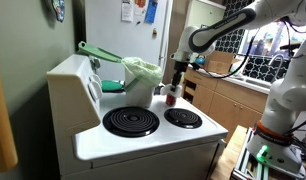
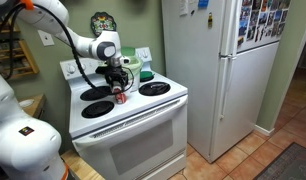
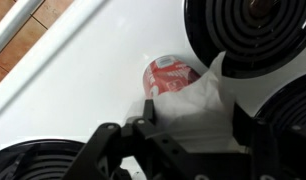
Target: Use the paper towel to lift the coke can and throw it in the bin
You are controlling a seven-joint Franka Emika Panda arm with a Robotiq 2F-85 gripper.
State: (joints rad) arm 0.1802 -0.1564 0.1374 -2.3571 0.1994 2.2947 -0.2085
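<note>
A red coke can (image 3: 169, 72) stands on the white stovetop (image 3: 83, 90) between the burners. A white paper towel (image 3: 198, 110) is draped over its near side. My gripper (image 3: 193, 112) is down over it, with one finger on each side pressing on the towel-wrapped can. The can also shows in both exterior views (image 1: 171, 98) (image 2: 120, 97), under the gripper (image 1: 175, 84) (image 2: 117, 84). A bin with a green bag liner (image 1: 141, 72) (image 2: 145, 70) stands at the back of the stove, close behind the can.
Black coil burners (image 1: 130, 121) (image 1: 183, 118) surround the can. The stove's raised back panel (image 1: 91, 88) is beside the bin. A white fridge (image 2: 208, 70) stands next to the stove. Wooden cabinets (image 1: 228, 100) lie beyond.
</note>
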